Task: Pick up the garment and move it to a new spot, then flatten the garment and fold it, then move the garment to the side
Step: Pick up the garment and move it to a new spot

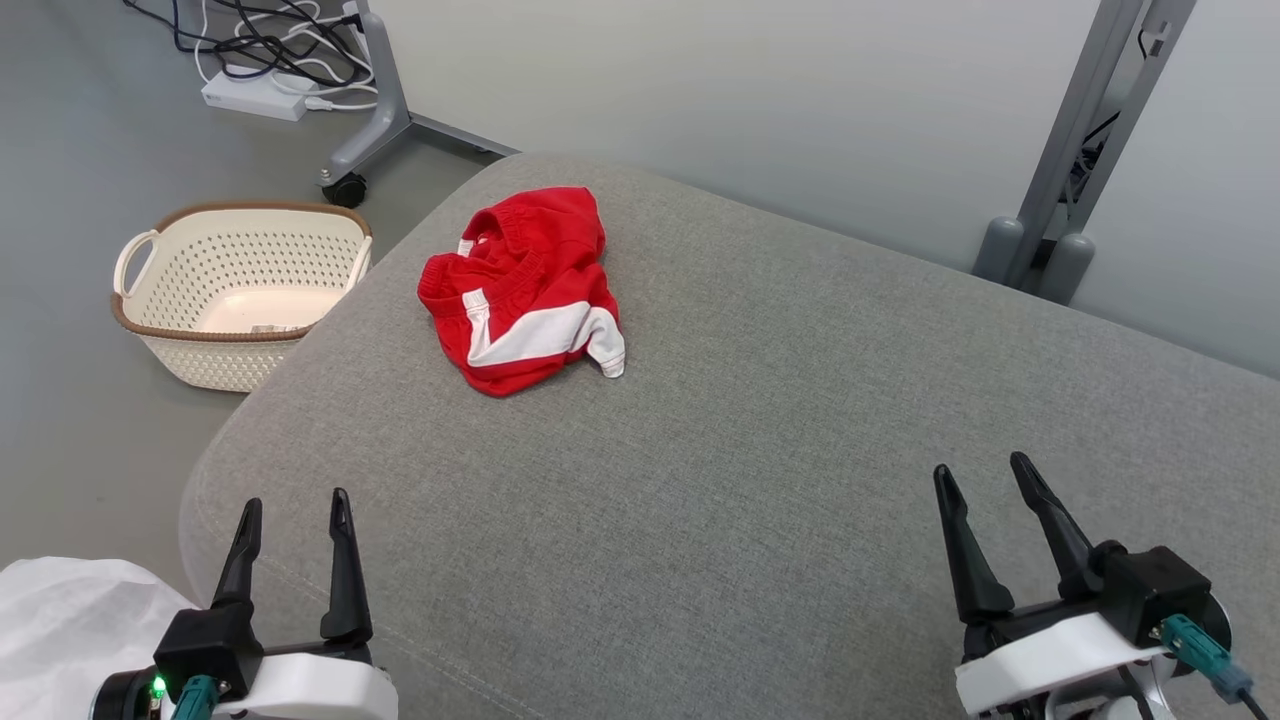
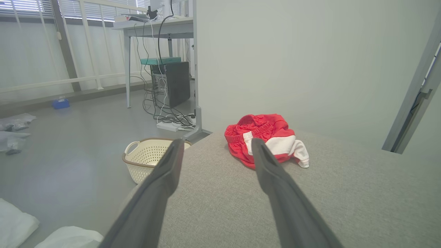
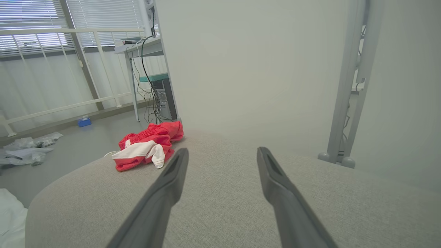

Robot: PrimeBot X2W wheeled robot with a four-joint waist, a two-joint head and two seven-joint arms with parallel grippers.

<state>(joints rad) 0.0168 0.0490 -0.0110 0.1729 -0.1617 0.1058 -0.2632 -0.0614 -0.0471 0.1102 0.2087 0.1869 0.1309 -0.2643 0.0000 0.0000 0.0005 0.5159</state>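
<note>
A crumpled red-and-white fabric garment (image 1: 520,290) lay by the far left edge of the grey upholstered cushion (image 1: 750,450). The left gripper (image 1: 295,500) and right gripper (image 1: 981,466) hung over its near edge, fingers wide, empty.

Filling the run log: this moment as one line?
stage: pre-grasp | garment crumpled on cushion | left pincer open, empty | right pincer open, empty

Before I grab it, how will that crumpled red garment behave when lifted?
Probably floppy: the red garment lies bunched in soft folds, so it should droop from a pinch. Pushed, it would likely bunch further on the textured grey cushion.
</note>
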